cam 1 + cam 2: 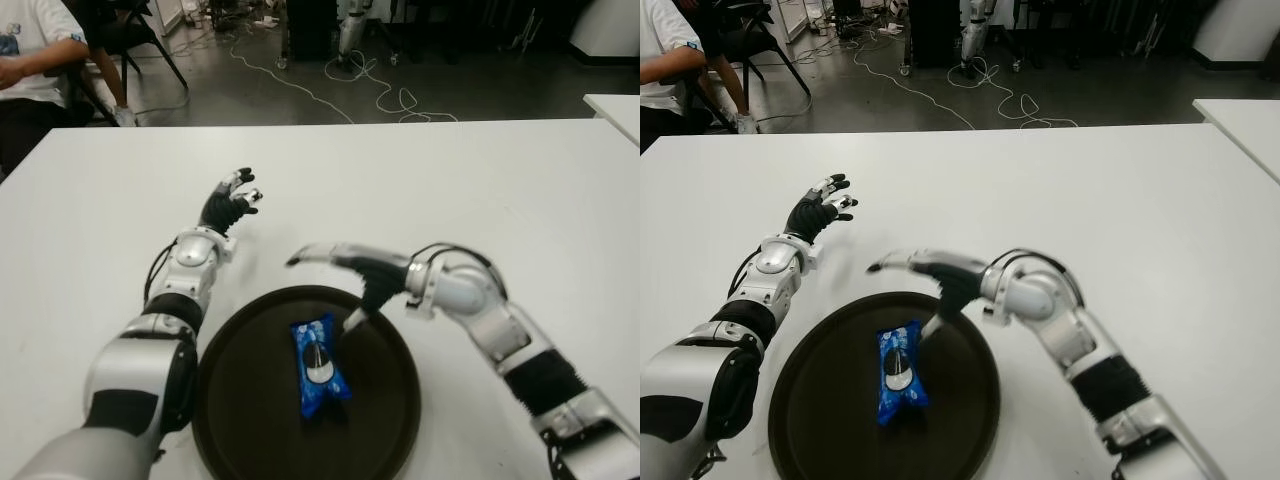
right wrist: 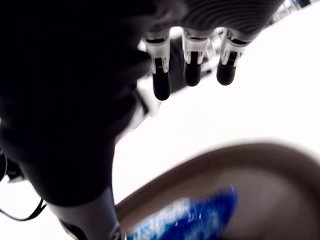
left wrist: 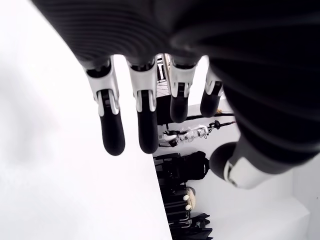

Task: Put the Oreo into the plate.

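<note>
The blue Oreo pack [image 1: 318, 365] lies flat in the middle of the round dark plate [image 1: 240, 420] at the near edge of the white table [image 1: 450, 180]. My right hand [image 1: 335, 275] hovers over the plate's far rim with fingers stretched out and the thumb pointing down toward the pack; it holds nothing. In the right wrist view the blue pack [image 2: 185, 220] shows below the spread fingers [image 2: 161, 85]. My left hand [image 1: 232, 200] shows over bare table beyond the plate on the left, fingers relaxed and holding nothing.
A seated person [image 1: 35, 60] and a chair are past the table's far left corner. Cables lie on the floor beyond the far edge. Another white table's corner [image 1: 615, 105] shows at the far right.
</note>
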